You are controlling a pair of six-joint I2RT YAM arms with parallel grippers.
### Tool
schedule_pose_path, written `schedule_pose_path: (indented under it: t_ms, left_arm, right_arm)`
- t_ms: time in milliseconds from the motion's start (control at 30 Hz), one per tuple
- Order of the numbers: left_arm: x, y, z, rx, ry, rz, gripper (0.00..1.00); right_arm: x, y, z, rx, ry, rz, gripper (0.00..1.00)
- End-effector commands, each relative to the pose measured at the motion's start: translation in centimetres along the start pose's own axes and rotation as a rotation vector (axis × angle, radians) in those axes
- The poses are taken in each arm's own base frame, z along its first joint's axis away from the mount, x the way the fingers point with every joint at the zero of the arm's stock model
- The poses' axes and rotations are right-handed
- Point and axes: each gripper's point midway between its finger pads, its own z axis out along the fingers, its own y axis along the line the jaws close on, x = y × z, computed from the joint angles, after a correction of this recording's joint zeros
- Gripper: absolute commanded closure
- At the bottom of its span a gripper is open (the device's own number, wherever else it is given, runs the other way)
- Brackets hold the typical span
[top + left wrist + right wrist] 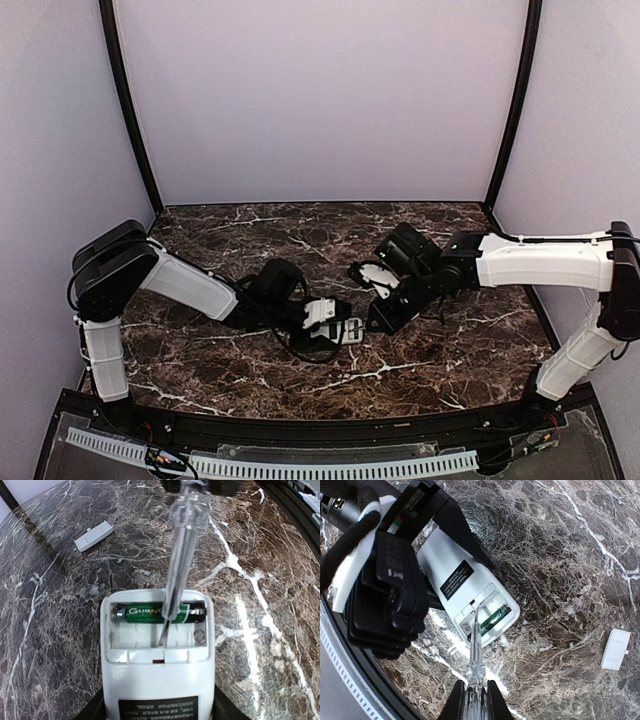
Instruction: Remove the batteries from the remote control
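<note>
L gripper [332,323] pinching remote control [157,680], R gripper [475,697] pinching screwdriver [182,555], tip at bay [145,637] edge

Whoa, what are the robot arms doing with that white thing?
The left gripper holds the remote control back side up, with its battery compartment open. The right gripper holds a clear-handled screwdriver and pokes its tip into the compartment, next to one green battery. The other slot looks empty. The small white cover lies off to the side on the table.
</note>
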Motion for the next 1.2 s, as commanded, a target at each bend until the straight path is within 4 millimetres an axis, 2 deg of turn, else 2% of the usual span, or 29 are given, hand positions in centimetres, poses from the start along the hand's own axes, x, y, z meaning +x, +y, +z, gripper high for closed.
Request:
schedule_pose_path:
  t_ms: [0, 100, 167, 567, 867, 933, 967, 1000, 1033, 1067, 1100, 1167]
  left_arm:
    - [-0.3, 0.1, -0.1, 0.021, 0.001, 0.0, 0.49]
    - [-0.2, -0.2, -0.4, 0.03, 0.007, -0.012, 0.58]
    - [-0.2, -0.4, -0.8, 0.029, 0.011, -0.019, 0.59]
    - [1.2, -1.0, -2.3, -0.013, 0.062, -0.038, 0.6]
    - [1.6, -1.1, -3.3, -0.036, 0.099, -0.093, 0.4]
    - [1.6, -1.2, -3.6, -0.042, 0.098, -0.106, 0.33]
    - [1.4, -1.2, -4.0, -0.05, 0.09, -0.113, 0.21]
    - [1.1, -1.1, -4.3, -0.059, 0.079, -0.114, 0.17]
    - [1.2, -1.3, -4.5, -0.067, 0.07, -0.123, 0.05]
    - [0.4, -0.9, -4.9, -0.087, 0.042, -0.122, 0.03]
    - [0.7, -1.3, -5.1, -0.088, 0.043, -0.129, 0.02]
    - [0.1, -1.1, -5.8, -0.113, 0.017, -0.132, 0.02]
  right_arm:
    - [-0.4, 0.0, -0.5, -0.011, -0.024, 0.008, 1.0]
    - [-0.2, -0.4, -0.5, -0.001, -0.022, 0.017, 1.0]
    - [0.0, -0.7, -0.8, 0.005, -0.023, 0.025, 1.0]
    - [0.1, -1.6, -3.5, 0.016, -0.065, 0.044, 1.0]
    - [-0.4, -0.7, -3.4, -0.037, -0.088, 0.033, 1.0]
    - [-0.5, -0.5, -3.5, -0.046, -0.098, 0.032, 1.0]
    - [-0.6, -0.4, -3.6, -0.052, -0.108, 0.031, 1.0]
    - [-0.6, -0.3, -3.7, -0.058, -0.117, 0.029, 1.0]
    - [-0.8, -0.2, -3.9, -0.065, -0.128, 0.024, 1.0]
    - [-0.8, -0.1, -3.9, -0.068, -0.134, 0.022, 1.0]
    - [-1.0, -0.1, -4.0, -0.069, -0.141, 0.017, 1.0]
    - [-1.3, -0.2, -4.2, -0.063, -0.154, 0.011, 1.0]
